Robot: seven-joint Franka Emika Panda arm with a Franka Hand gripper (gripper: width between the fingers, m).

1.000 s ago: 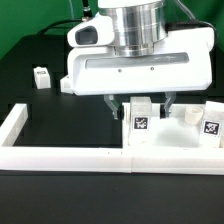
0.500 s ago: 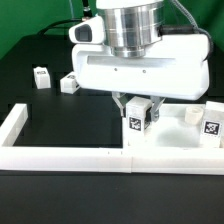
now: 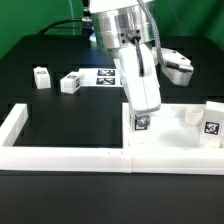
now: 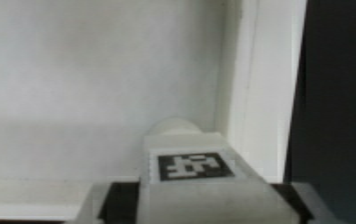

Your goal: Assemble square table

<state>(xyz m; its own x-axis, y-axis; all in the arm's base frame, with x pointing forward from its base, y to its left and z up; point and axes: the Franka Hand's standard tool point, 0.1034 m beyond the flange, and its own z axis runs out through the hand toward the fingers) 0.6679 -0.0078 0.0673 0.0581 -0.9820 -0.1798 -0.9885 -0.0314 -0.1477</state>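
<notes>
The square table's large white slab (image 3: 175, 140) lies flat at the exterior view's right, against the border wall. My gripper (image 3: 142, 118) is shut on a white tagged leg block (image 3: 142, 123) and holds it upright on the slab's left part. In the wrist view the same leg block (image 4: 193, 165) sits between my dark fingers (image 4: 125, 203), with the gripper (image 4: 201, 198) over the white slab (image 4: 104, 90). Another tagged leg block (image 3: 210, 126) and a short white stub (image 3: 188, 113) stand on the slab's right part. Two more leg blocks (image 3: 41, 76) (image 3: 71, 82) lie on the black table.
The low white border wall (image 3: 60, 156) runs along the front and up the exterior view's left side. The marker board (image 3: 104, 76) lies flat behind the arm. The black table (image 4: 344, 100) shows past the slab's edge in the wrist view.
My hand has turned from broadside to edge-on with the leg block still in it. The block stays at the same spot on the slab. The marker board and a far leg block are now uncovered.
</notes>
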